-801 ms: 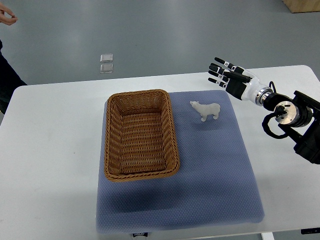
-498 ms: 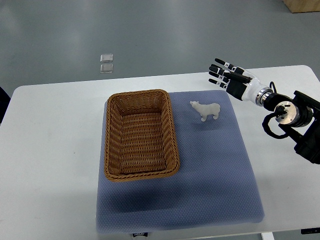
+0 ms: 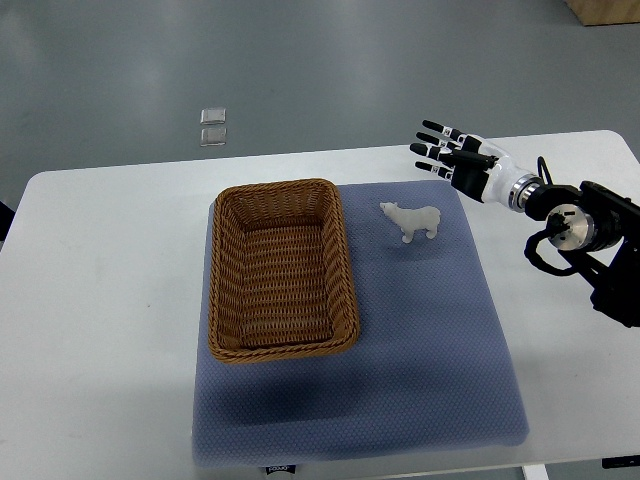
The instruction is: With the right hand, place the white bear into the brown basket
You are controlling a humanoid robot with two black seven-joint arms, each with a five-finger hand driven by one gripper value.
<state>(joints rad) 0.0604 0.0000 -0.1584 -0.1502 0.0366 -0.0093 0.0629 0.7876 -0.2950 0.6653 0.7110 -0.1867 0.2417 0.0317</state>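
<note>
White table (image 3: 110, 300) carries blue mat (image 3: 420, 350). Brown basket (image 3: 281, 268) sits on mat's left part. White bear (image 3: 412, 220) stands upright on mat, right of basket, apart from it. Right hand (image 3: 452, 160) hovers up-right of bear, fingers (image 3: 432, 128) spread, holding nothing.

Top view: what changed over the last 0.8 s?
The right hand, fingers spread and holding nothing, shifted slightly left and toward the table's far edge, with the forearm following. The person seen at the left edge earlier has almost entirely left the picture. The bear stands in the same spot on the mat, untouched, and the basket has not moved and holds nothing.
</note>
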